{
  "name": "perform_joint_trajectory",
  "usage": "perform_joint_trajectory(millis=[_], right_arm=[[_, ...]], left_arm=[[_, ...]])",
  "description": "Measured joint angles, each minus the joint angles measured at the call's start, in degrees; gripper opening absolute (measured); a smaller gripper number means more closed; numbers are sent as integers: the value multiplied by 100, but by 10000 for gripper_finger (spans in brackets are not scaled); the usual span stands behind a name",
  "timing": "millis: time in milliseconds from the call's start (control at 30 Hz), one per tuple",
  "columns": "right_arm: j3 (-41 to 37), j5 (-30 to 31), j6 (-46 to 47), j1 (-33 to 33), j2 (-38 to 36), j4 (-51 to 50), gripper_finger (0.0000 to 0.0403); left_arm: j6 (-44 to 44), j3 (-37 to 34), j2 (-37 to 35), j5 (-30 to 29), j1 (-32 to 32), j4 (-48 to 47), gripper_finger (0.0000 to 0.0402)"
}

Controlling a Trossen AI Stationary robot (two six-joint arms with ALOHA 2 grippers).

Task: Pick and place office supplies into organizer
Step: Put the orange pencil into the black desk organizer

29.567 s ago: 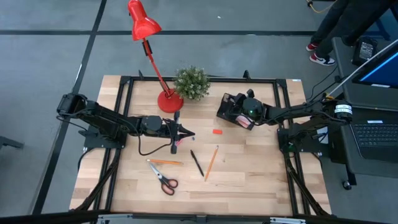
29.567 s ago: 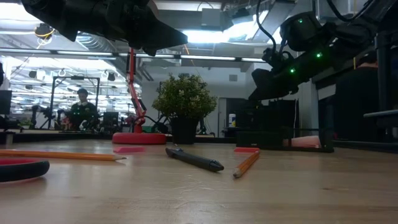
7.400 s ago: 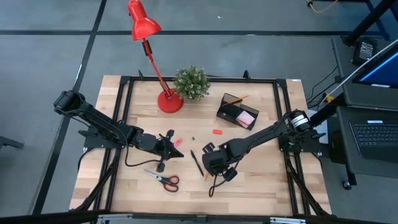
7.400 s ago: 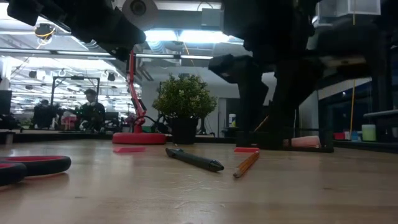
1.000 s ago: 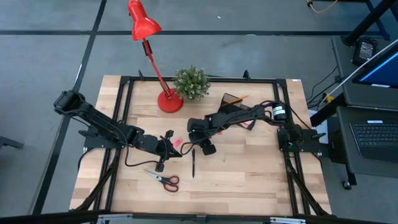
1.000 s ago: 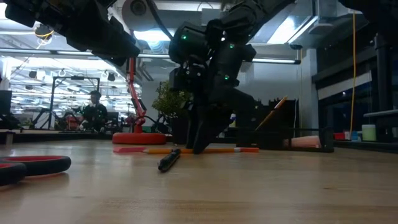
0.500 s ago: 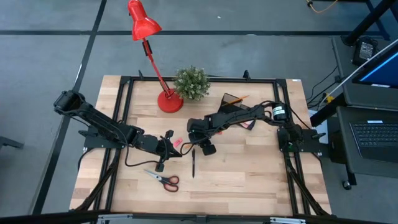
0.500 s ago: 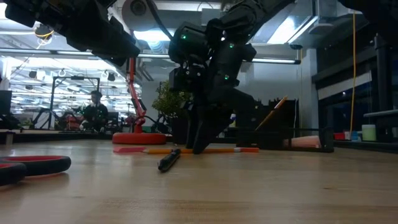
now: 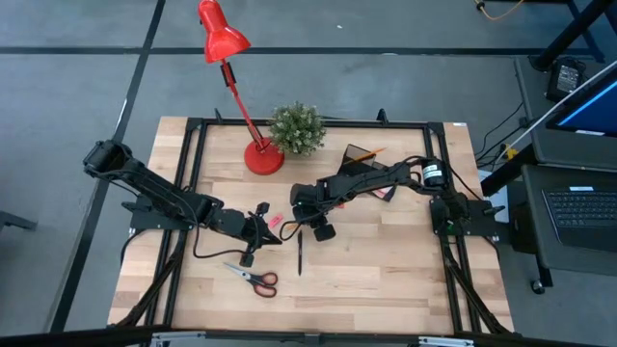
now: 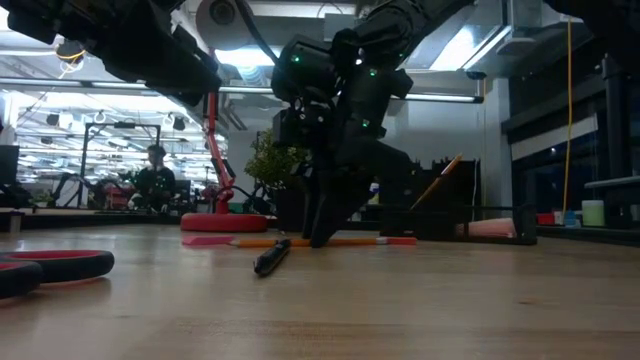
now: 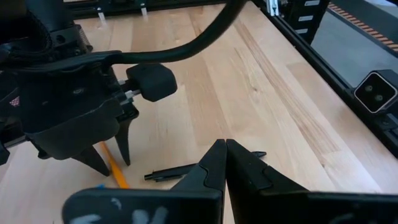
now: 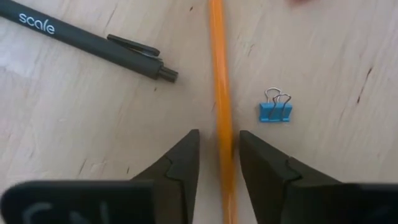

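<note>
pencil [image 12: 220, 93], orange and thin, lies flat on the wood between the right gripper [image 12: 217, 163] fingers, which straddle it partway closed, not yet pinching. it looks light, stiff and apt to roll, so i'd take it mid-shaft. just beside the fingertips sit a blue binder clip [image 12: 275, 110] and a black pen [image 12: 93, 45]; either could be nudged. left gripper [image 11: 224, 163] hangs shut nearby, holding nothing.

Black pen [image 10: 272, 257] (1 only) before an orange pencil [image 10: 300, 241], beneath the right gripper [image 10: 322, 236].
</note>
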Motion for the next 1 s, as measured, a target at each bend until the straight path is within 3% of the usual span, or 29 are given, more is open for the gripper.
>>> perform_joint_trajectory(millis=[1000], right_arm=[[0,31,426,-4,-2,-23,28]], left_arm=[[2,0,0,2,-74,33,3]])
